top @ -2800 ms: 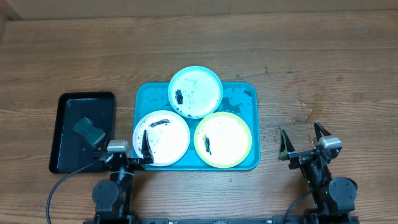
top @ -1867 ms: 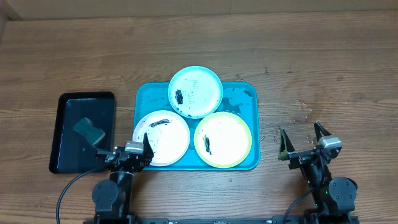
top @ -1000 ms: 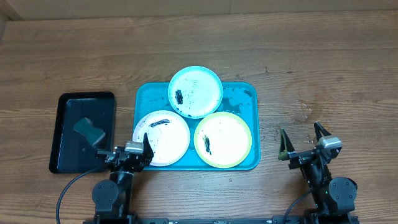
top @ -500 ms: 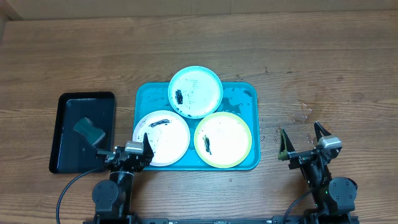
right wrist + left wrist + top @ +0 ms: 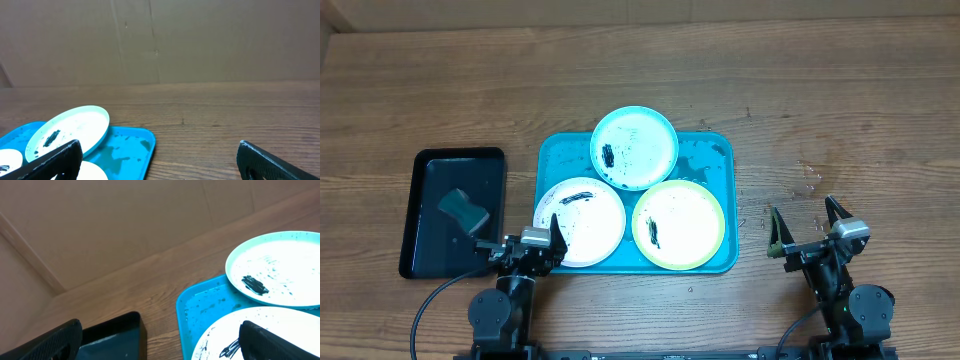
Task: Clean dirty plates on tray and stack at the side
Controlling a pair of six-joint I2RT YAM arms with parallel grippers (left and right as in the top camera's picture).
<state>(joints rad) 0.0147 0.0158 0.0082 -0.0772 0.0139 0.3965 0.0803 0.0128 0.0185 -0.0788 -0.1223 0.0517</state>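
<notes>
Showing the opening of the cleaning job: none of the three plates looks wiped yet, and you have nothing in hand. The large turquoise rectangular plastic tray (image 5: pixel 718 152) lies at the middle of the wooden surface (image 5: pixel 820 80) and carries all three. The light blue round plastic plate (image 5: pixel 634 148) sits at its far edge, its rim overhanging the tray rim. The white round plastic plate (image 5: pixel 580 222) sits near left and the yellow-green rimmed round plate (image 5: pixel 679 225) near right. Each bears black smears or specks.

Left of the turquoise tray, well apart from it, lies a smaller black rectangular tray (image 5: pixel 455 153) holding a dark block, probably a sponge (image 5: pixel 463 208).

Your left gripper (image 5: pixel 517 240) hovers between the black tray and the white plate, jaws spread fully, empty. Your right gripper (image 5: pixel 802 222) hovers right of the turquoise tray, jaws equally wide, also empty.

The step in hand is probably fetching the sponge. For that, swing the left gripper out over the black tray, lower it astride the sponge and close across its narrow side. The right gripper can then steady a plate while you scrub. The bare surface to the right looks the likeliest place for the stack.
</notes>
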